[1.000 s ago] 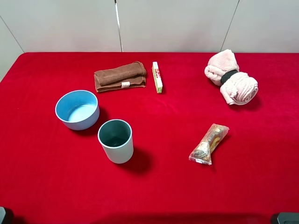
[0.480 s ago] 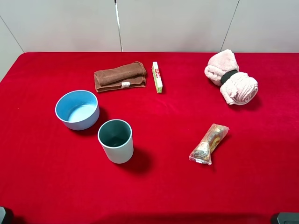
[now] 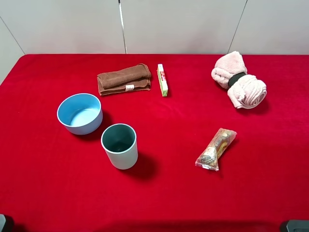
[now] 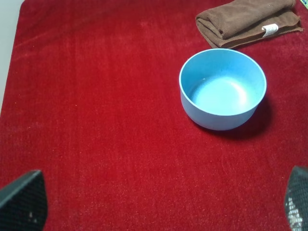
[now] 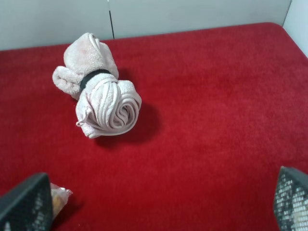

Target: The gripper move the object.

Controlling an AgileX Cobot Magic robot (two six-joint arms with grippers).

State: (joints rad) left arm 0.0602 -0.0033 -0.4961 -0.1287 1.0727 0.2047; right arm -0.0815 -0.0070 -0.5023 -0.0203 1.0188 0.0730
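The object, a long slim light green box with red and white markings, lies at the back of the red table, just right of a folded brown towel. It is out of view in the right wrist view, and only a corner of it shows at the top right edge of the left wrist view. My left gripper is open and empty, its fingertips wide apart over bare cloth, with the blue bowl ahead of it. My right gripper is open and empty, its fingertips wide apart, with the pink towel roll ahead of it. Both arms sit at the near table edge, far from the box.
A blue bowl and a grey-blue cup stand at the left. A clear snack packet lies right of centre. A rolled pink towel lies at the back right. The brown towel also shows in the left wrist view.
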